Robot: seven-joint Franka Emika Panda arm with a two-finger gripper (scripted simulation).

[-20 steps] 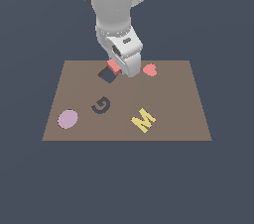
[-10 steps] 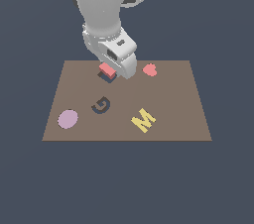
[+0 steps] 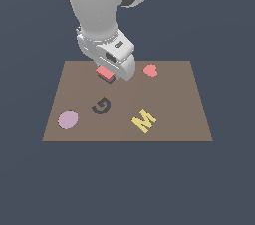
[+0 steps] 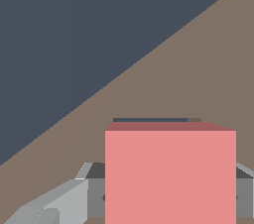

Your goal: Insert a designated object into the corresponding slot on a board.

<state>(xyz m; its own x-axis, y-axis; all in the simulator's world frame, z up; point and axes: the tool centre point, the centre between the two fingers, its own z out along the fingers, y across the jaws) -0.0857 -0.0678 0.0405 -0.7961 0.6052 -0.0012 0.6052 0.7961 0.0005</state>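
Arm upright over board's (image 3: pixel 174 119) far edge.
End effector (image 3: pixel 110 75) pointed down, clamping the red block (image 4: pixel 170 176); slot (image 4: pixel 149 119) sliver just beyond.

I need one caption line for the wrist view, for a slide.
Wrist view: the gripper holds the salmon-red square block over the brown board, a dark strip just beyond it.

The glossy white, rounded robot arm (image 3: pixel 97 5) with a dark grey joint band at its upper link ends in a boxy white hand housing bearing two small dark marks, from which the pale grey, angular gripper (image 4: pixel 168 193) fingers (image 4: pixel 59 203) show flat faceted faces
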